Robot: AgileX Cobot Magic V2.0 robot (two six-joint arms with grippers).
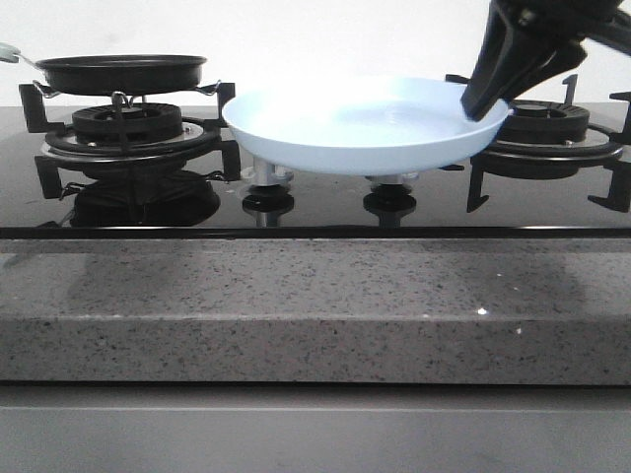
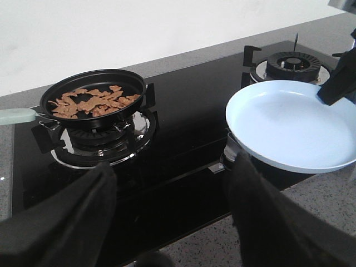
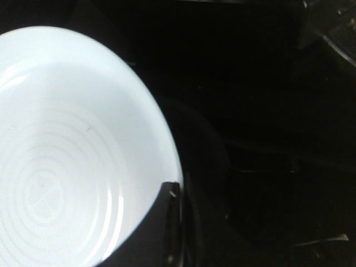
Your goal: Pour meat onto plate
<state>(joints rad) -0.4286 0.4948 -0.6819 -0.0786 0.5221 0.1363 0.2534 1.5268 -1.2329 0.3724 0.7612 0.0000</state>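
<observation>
The pale blue plate point(image 1: 355, 123) is tilted over the hob's front middle, between the two burners. My right gripper point(image 1: 483, 99) is shut on its right rim. In the right wrist view one finger point(image 3: 167, 222) lies over the inside of the plate point(image 3: 67, 139); the other is hidden in the dark under the rim. The meat point(image 2: 92, 100) lies in the black frying pan point(image 2: 105, 123) on the left burner; in the front view the pan point(image 1: 123, 71) hides it. My left gripper point(image 2: 172, 164) is open and empty above the hob's front edge, apart from the pan and the plate point(image 2: 289, 122).
The pan's pale green handle point(image 2: 16, 115) sticks out to the left. The right burner point(image 1: 552, 123) with its black grate stands behind the plate's right edge. Two knobs point(image 1: 268, 197) sit under the plate. A speckled grey counter point(image 1: 315, 305) runs along the front.
</observation>
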